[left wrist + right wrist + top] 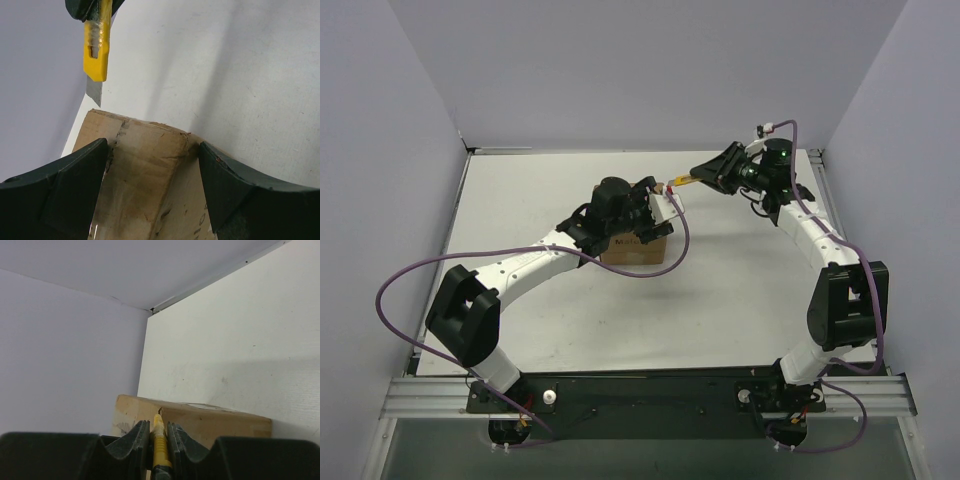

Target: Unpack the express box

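Express box [640, 250], a brown corrugated cardboard carton with dark print on its side, sat near the middle of the white table [740, 290], mostly hidden in the top view under the left arm. Flaps were down, with a worn strip of tape along the top seam.

Left gripper [154, 145] was over the box top, jaws spread wide, one dark finger [75, 195] over each side of the taped seam. Could not tell whether the pads touched the cardboard.

Right gripper [158, 424] was pinched tight on a slim yellow-and-black utility knife [159, 442], reaching in from the far right. The knife's bare steel blade [94, 92] was extended and pointed at the box's far top edge near a corner. The tip was just beside the cardboard; contact could not be made out.
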Action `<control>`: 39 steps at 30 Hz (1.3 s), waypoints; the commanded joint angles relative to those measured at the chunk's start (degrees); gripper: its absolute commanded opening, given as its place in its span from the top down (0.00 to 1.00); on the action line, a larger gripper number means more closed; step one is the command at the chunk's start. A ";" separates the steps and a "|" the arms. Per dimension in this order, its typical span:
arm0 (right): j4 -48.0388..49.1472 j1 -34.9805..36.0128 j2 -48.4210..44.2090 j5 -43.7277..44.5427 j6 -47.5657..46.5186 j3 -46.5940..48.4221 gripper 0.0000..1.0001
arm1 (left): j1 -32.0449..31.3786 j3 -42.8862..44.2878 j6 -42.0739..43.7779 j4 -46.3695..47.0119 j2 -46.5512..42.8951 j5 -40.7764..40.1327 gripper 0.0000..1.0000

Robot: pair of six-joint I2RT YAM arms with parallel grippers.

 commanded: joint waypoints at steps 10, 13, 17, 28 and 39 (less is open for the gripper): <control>2.24 0.36 -1.28 -1.40 -1.02 1.73 1.00 | 0.37 2.30 -1.54 -0.19 1.49 0.34 0.18; 1.81 0.62 -1.10 -1.32 -1.63 2.00 1.00 | 0.37 2.38 -1.63 -0.10 1.67 0.34 0.18; 0.84 0.97 -0.84 -1.14 -2.51 2.26 1.00 | 0.45 2.47 -1.54 -0.10 1.76 0.16 0.18; -1.71 1.33 -1.89 -2.45 -4.79 0.94 1.00 | 0.72 2.30 -1.63 0.25 2.19 -0.01 0.18; -7.33 0.36 -3.82 -6.15 -8.31 0.77 1.00 | 1.33 3.17 -1.98 1.57 3.86 -2.12 0.18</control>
